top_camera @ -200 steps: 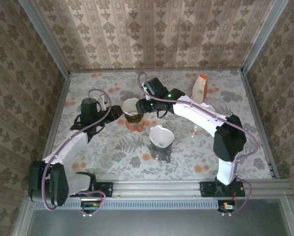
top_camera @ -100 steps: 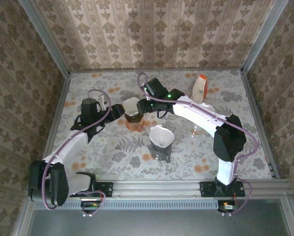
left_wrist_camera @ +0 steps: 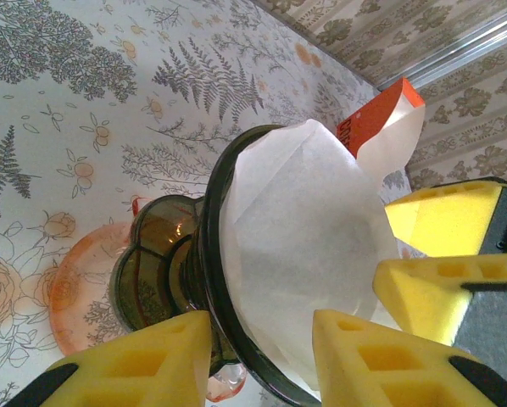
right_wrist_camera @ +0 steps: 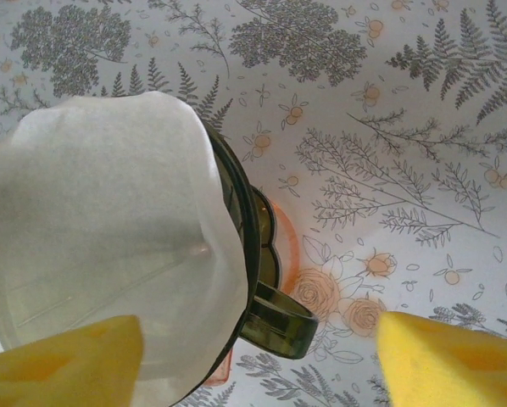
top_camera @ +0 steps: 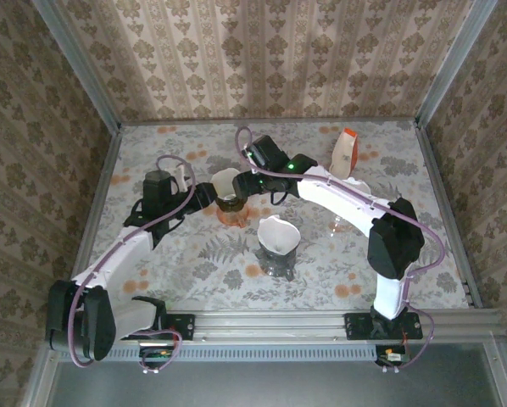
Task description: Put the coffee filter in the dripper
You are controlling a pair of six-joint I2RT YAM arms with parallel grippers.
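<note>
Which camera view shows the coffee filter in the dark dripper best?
Left wrist: the coffee filter is large and near whole, seated inside the dripper rim. Right wrist looks into its cone, partly cropped. Top external gives a small white patch.

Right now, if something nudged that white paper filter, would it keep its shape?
Probably not: the filter looks thin and creased, so likely floppy. It stands above the dripper rim, so it seems light and easily dislodged.
</note>
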